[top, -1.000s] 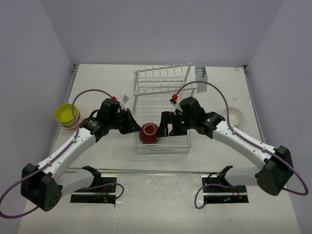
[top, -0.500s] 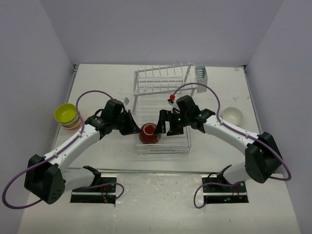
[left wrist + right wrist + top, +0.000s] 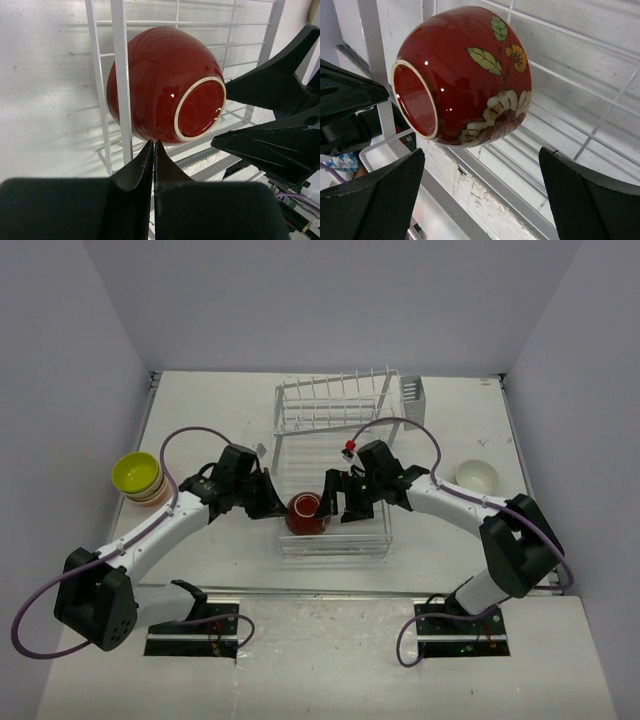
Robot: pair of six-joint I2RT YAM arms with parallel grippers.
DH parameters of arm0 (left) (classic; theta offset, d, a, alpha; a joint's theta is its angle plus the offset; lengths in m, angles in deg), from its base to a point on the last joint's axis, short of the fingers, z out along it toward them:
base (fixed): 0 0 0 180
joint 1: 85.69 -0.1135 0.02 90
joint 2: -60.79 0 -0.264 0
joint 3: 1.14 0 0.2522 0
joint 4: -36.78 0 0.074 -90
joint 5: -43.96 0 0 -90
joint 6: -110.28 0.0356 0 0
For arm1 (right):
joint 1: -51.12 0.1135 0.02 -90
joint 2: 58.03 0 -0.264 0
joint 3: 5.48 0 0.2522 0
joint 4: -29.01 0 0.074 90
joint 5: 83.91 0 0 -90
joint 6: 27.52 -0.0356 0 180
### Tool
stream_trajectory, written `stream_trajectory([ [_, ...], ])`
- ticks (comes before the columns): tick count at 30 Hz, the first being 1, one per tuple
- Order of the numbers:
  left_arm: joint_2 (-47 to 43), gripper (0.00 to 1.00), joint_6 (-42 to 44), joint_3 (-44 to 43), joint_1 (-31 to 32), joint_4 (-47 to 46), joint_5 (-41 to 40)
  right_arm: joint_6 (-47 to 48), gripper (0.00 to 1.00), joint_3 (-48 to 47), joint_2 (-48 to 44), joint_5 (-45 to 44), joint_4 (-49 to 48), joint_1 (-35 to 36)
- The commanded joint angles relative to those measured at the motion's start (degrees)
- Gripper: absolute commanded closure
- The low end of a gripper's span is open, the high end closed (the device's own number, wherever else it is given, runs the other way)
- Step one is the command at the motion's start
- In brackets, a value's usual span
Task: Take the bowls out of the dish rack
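The dark red bowl point(image 3: 307, 513) lies tipped on its side on the flat tray of the white dish rack point(image 3: 356, 531), near its front left corner. Its white foot ring faces up and to the front. My left gripper point(image 3: 274, 504) is shut and empty, its tips point(image 3: 153, 145) right at the bowl's point(image 3: 160, 85) lower edge by a rack wire. My right gripper point(image 3: 334, 502) is open, and its fingers point(image 3: 375, 195) stand apart just short of the bowl's point(image 3: 470, 75) flowered side. A lime-yellow bowl point(image 3: 136, 473) tops a stack at the left. A cream bowl point(image 3: 478, 475) sits at the right.
The rack's raised row of tines point(image 3: 335, 405) and its cutlery basket point(image 3: 412, 392) stand behind the tray. The rack's front frame bar point(image 3: 485, 200) runs under my right gripper. Purple cables loop over both arms. Walls close in the table on three sides.
Both grippers have closed in on the red bowl, the left from the left and the right from the right. The bowl has stayed in place.
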Motion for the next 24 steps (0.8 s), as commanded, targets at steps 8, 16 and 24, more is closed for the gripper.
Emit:
stream_trajectory([
  [8, 0.8, 1.0, 1.0, -1.9, 0.3, 0.9, -0.6, -0.3, 0.04, -0.9, 2.2, 3.0, -5.2, -0.2],
  [16, 1.9, 1.0, 1.7, -3.0, 0.3, 1.3, -0.4, -0.7, 0.05, -1.3, 4.5, 3.9, -7.1, -0.2],
  [24, 2.5, 1.0, 1.9, -2.9, 0.3, 1.3, -0.1, -1.3, 0.05, -2.2, 6.8, 4.4, -8.3, -0.2],
])
